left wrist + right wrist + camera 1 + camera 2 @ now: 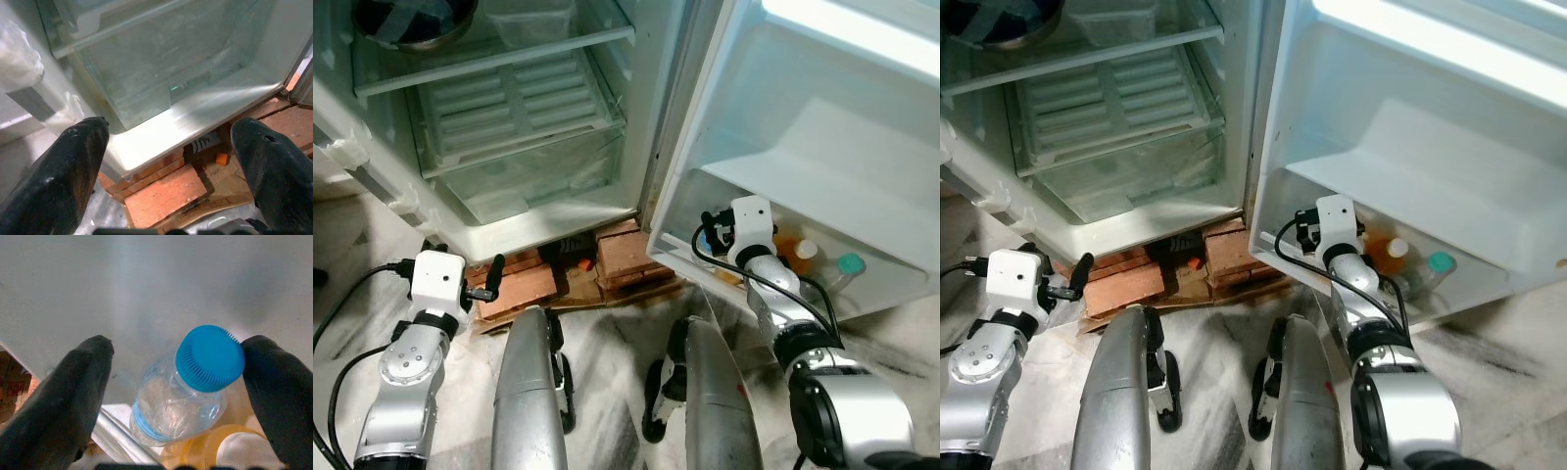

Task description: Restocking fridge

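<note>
Black fingers (73, 396) of the right gripper (171, 396) stand spread around a clear bottle (171, 409), one touching its blue cap (210, 357). Nothing pinches it, so the bottle looks already set in the door bin (862, 279) beside an orange bottle (800, 257) and a teal-capped one (849, 264). Farther out, the left gripper (171, 147) hangs spread and empty near the bricks (524, 284) propping the fridge (538, 211), facing its empty crisper drawer (533, 171), likely just waiting.
</note>
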Robot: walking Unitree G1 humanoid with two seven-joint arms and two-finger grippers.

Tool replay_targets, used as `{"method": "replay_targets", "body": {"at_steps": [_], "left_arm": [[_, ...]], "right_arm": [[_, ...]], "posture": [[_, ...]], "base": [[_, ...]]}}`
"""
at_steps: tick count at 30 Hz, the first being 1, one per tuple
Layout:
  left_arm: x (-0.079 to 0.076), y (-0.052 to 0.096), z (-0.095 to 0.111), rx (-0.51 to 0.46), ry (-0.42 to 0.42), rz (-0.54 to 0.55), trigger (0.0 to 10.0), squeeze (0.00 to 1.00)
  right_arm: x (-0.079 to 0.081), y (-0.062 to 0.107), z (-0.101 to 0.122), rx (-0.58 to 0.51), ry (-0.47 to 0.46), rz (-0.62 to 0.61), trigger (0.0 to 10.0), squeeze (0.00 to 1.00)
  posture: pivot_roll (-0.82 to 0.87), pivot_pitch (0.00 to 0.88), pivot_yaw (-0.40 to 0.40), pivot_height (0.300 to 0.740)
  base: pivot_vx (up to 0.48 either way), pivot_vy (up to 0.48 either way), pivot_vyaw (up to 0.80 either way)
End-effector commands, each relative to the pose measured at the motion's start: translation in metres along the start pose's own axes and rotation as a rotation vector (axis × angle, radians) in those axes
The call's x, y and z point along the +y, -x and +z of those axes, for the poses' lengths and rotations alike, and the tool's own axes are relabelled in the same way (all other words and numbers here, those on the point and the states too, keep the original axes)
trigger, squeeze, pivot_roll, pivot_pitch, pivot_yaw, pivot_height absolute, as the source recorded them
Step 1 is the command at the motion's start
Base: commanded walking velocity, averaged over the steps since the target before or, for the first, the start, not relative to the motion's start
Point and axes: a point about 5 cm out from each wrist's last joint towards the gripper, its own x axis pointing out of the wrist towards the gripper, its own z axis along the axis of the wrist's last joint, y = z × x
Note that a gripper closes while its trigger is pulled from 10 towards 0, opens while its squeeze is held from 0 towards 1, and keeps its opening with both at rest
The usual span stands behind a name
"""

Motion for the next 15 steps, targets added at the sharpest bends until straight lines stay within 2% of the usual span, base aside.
{"method": "replay_targets", "body": {"at_steps": [1,7,11,15], "left_arm": [[-0.002,0.003,-0.008,0.026,0.0,0.001,10.0,0.0],[-0.005,-0.003,-0.009,0.023,0.02,0.003,10.0,0.0],[-0.007,-0.005,-0.01,0.022,0.029,-0.001,10.0,0.0],[-0.009,-0.009,-0.008,0.015,0.032,-0.012,10.0,0.0]], "right_arm": [[-0.013,-0.008,0.053,-0.252,0.01,-0.037,10.0,1.0],[-0.002,0.004,0.059,-0.297,-0.066,0.126,10.0,1.0],[-0.006,0.011,0.059,-0.313,-0.047,0.124,10.0,1.0],[-0.013,0.022,0.049,-0.299,-0.059,0.098,10.0,1.0]], "posture": [[0.12,0.169,-0.043,0.597],[0.09,0.153,-0.04,0.597],[0.07,0.146,-0.034,0.597],[0.07,0.139,-0.029,0.597]], "base": [[0.0,0.0,0.0],[0.0,0.0,0.0],[0.0,0.0,0.0],[0.0,0.0,0.0]]}}
